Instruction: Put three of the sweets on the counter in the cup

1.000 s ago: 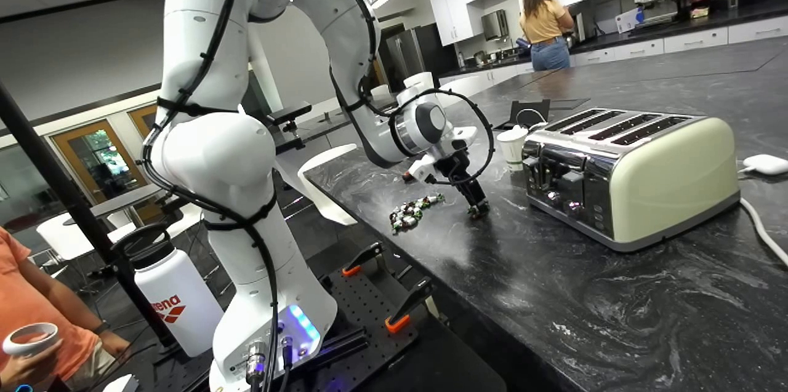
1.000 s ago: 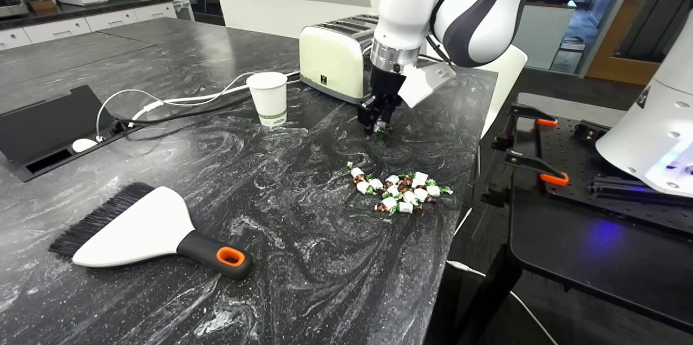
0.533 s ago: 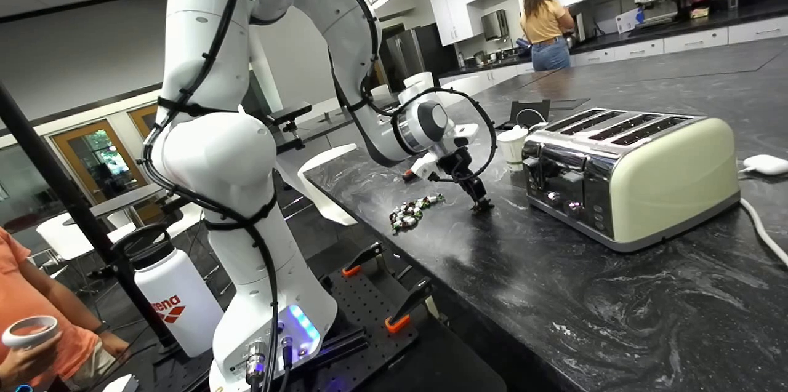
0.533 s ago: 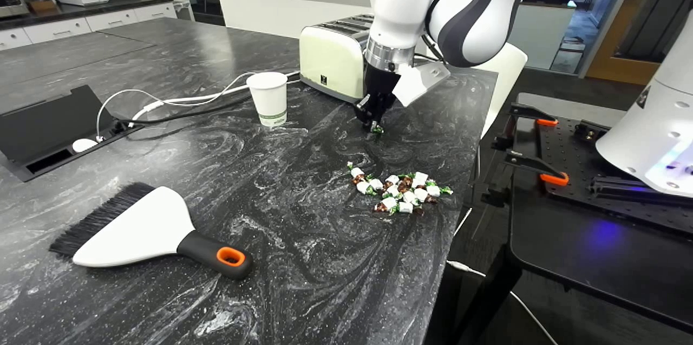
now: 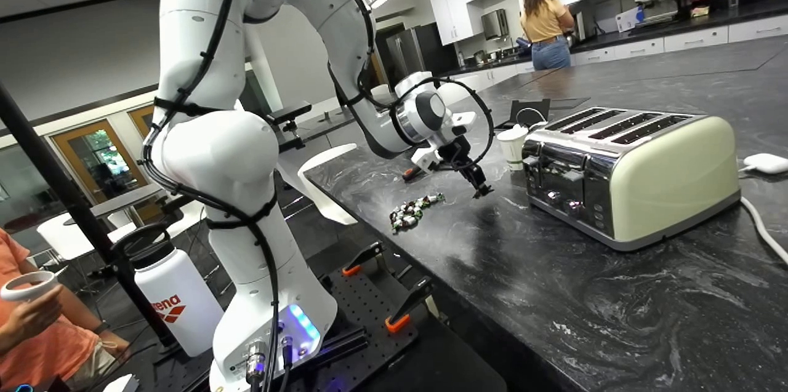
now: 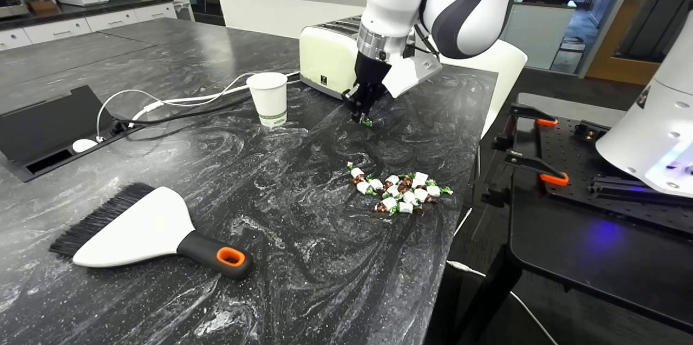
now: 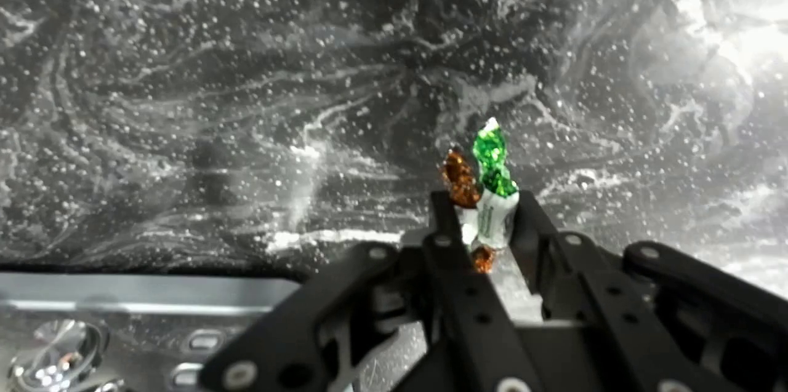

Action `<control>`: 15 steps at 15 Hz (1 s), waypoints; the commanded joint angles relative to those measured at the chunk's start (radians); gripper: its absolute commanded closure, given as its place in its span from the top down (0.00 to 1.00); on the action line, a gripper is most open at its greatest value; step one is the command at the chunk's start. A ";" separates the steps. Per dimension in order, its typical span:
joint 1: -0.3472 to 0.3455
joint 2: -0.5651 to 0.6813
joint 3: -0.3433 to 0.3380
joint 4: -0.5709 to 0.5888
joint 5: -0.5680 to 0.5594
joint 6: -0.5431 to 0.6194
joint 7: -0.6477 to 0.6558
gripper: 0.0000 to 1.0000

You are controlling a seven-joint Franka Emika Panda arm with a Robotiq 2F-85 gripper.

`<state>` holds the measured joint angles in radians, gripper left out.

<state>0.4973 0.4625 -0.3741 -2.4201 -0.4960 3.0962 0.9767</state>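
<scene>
My gripper [image 7: 483, 210] is shut on two sweets side by side, one with a green-ended wrapper [image 7: 495, 216] and one with brown ends [image 7: 460, 180]. It holds them a little above the dark marbled counter [image 6: 303, 199], near the toaster's front; this shows in both exterior views, with the gripper [image 5: 482, 192] at the arm's end and green wrapper [image 6: 366, 122] under the fingertips. A pile of sweets [image 6: 400, 191] in white, green and brown lies near the counter's edge. The cup is a white paper cup [image 6: 269, 98], upright beyond the gripper; it also shows in an exterior view [image 5: 512, 149].
A cream and chrome toaster [image 5: 671, 183] stands close to the gripper. A white brush with a dark handle lies on the counter. An open socket box [image 6: 59, 128] with white cables [image 6: 189, 100] is near the cup. A person stands far behind.
The gripper has lifted off the counter with the sweets and shifted slightly towards the cup's side. The pile of sweets, cup and toaster have not moved.
</scene>
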 commanded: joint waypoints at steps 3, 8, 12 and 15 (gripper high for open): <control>0.083 -0.130 -0.077 0.039 0.005 -0.076 0.033 0.07; 0.134 -0.119 -0.129 0.202 -0.014 -0.125 0.058 0.07; 0.123 -0.017 -0.121 0.376 0.018 -0.171 0.019 0.07; 0.064 0.060 -0.055 0.491 0.085 -0.255 -0.046 0.07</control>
<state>0.6127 0.4328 -0.4849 -2.0576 -0.4684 2.9183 0.9836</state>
